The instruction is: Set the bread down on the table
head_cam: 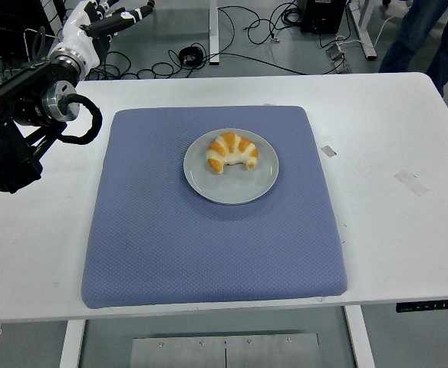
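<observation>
Left hand (105,17) is up at the top-left corner, past the table's far edge, white fingers (136,13) stretched out straight and apart, gripping nothing. Its black arm (17,130) runs in from the left edge, over the table's left side, with a cable loop (82,126) hanging at the wrist just beside the mat's far-left corner.

The bread (232,152), a golden crescent roll with pale stripes, is well apart from that hand, off to its right and nearer the camera. It lies on a round grey plate (231,188), slightly toward the plate's far side, open curve facing the near edge. Nothing touches it.

The plate sits on a blue mat (170,245), a bit beyond the mat's centre. The mat covers less than half of the white table (393,230).

Right of the mat, two small bits of tape (410,182) on the tabletop; no writing to be read on them. A dark strip (433,306) at the table's near-right edge has marks too small to read. No labels or brands legible anywhere.

Beyond the table, black cables (232,31) on the floor, and a person's legs (431,38) at the top right.
</observation>
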